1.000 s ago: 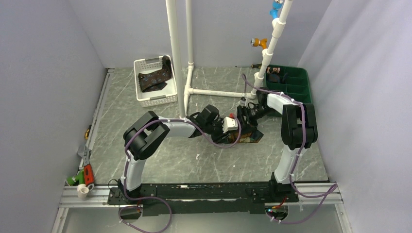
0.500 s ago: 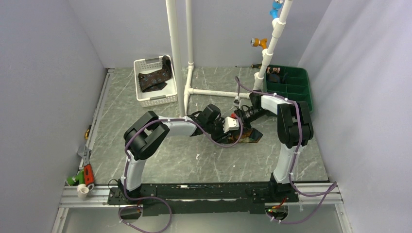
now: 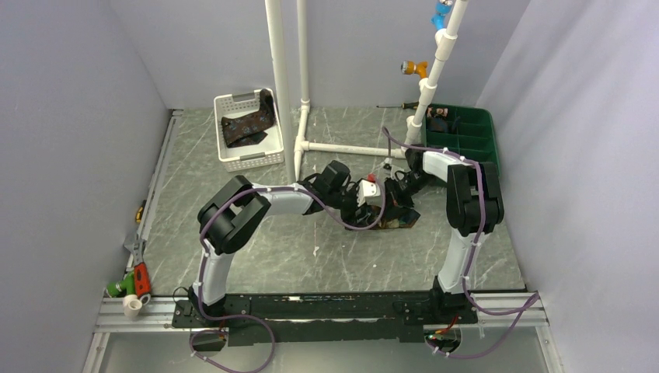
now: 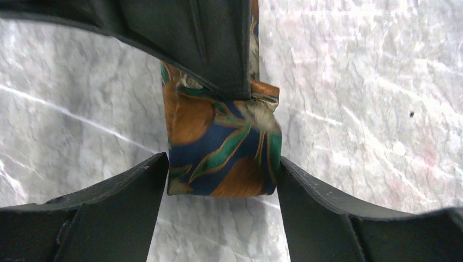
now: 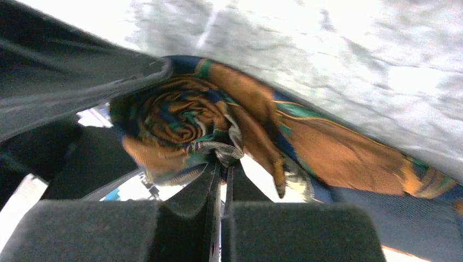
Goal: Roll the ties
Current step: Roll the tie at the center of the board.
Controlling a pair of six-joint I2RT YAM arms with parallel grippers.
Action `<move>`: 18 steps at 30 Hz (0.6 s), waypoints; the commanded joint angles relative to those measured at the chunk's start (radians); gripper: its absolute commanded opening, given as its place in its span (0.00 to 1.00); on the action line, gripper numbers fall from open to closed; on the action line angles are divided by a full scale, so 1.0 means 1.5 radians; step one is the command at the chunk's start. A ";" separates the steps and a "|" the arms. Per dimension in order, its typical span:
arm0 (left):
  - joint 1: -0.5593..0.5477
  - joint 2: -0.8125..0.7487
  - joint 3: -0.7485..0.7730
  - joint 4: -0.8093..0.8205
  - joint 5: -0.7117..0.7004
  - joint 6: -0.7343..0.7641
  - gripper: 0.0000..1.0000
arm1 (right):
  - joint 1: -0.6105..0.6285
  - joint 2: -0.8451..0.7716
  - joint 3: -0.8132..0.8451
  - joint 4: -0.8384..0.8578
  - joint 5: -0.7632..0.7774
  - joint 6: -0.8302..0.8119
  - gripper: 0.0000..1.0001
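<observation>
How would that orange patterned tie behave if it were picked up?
Probably floppy: the tie droops in soft folds past the right gripper. Its coil looks loose, so it would likely unroll if lifted carelessly. Probably light, being thin fabric.

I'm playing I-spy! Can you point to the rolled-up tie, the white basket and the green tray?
rolled-up tie (image 5: 174, 123), right wrist view, middle of its spiral.
white basket (image 3: 250, 161), top external view, its near wall.
green tray (image 3: 466, 132), top external view, a bare spot inside.
</observation>
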 commanded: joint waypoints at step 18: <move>-0.014 0.110 0.071 0.202 0.033 -0.166 0.73 | 0.018 0.062 -0.005 0.112 0.240 -0.024 0.00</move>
